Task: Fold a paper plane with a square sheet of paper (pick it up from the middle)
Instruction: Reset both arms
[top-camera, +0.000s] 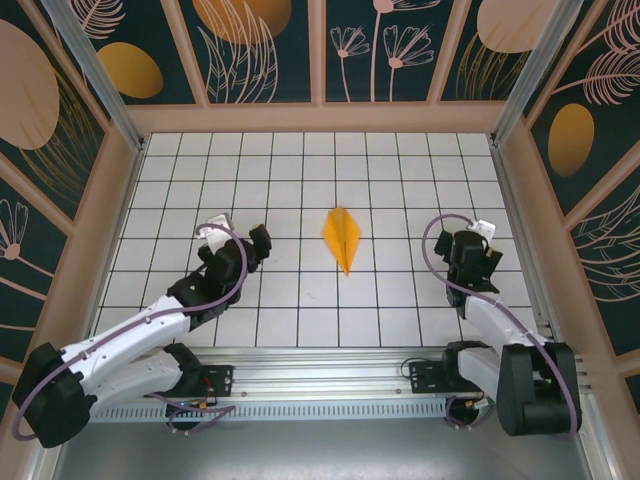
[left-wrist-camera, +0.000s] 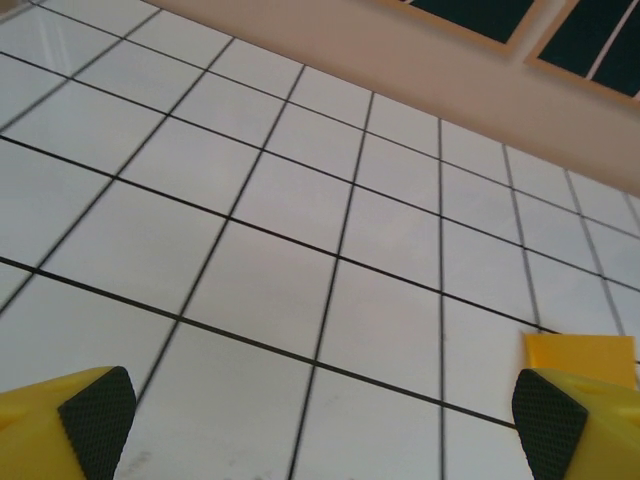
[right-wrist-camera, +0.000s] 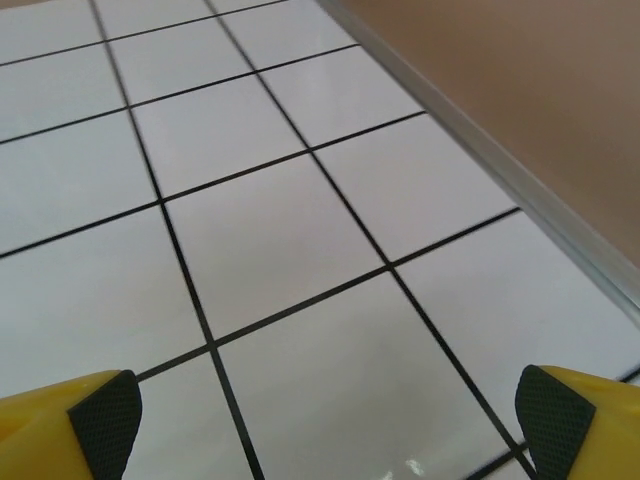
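Top view: your paper plane (top-camera: 342, 238) lies flat on the white gridded worktop (top-camera: 300, 170), near the centre. Its centre crease is visible and its slim point faces the near edge. It sits between the left gripper (top-camera: 250, 240) and the right gripper (top-camera: 465, 245), touching neither.

Left wrist view: your left gripper's jaws stand wide apart and hold nothing, with bare tiles between them. A flat patch of orange-yellow paper shows just beyond the right-hand pad (left-wrist-camera: 548, 420). Contact there cannot be judged from this view.

Right wrist view: your right gripper's jaws are also spread wide and hold nothing. They hang over bare tiles close to the tan side wall (right-wrist-camera: 520, 80).
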